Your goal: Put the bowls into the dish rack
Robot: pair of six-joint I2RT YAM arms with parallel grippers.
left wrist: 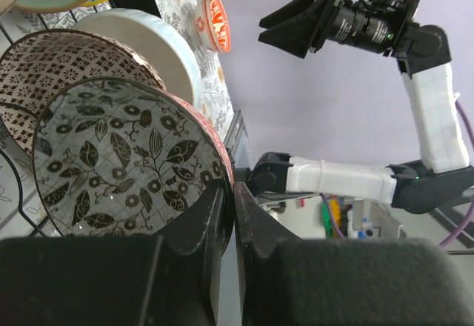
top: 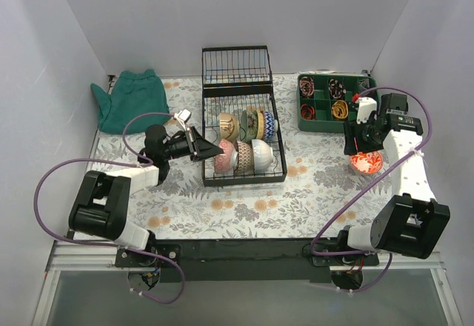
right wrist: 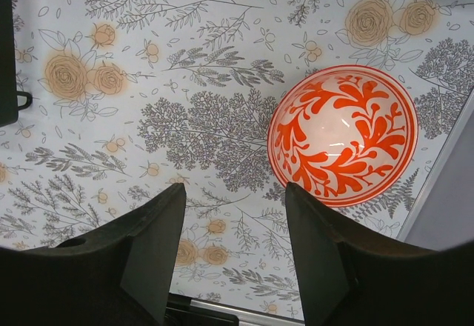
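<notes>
The black wire dish rack [top: 241,170] stands mid-table with several bowls upright between its tines. My left gripper [top: 212,150] is at the rack's front left. It is shut on the rim of a bowl [left wrist: 126,163] with a grey leaf pattern inside and red outside, which stands in the rack. A brown patterned bowl [left wrist: 44,67] and a white bowl [left wrist: 155,41] stand to the right of it. A red-orange bowl [right wrist: 342,135] lies right way up on the table at the right, also in the top view [top: 368,164]. My right gripper [right wrist: 237,218] hangs open and empty above the table beside it.
A green compartment tray [top: 322,124] with small items stands at the back right. A teal cloth [top: 129,100] lies at the back left. The rack's hinged wire panel [top: 235,65] stands up at the back. White walls close three sides.
</notes>
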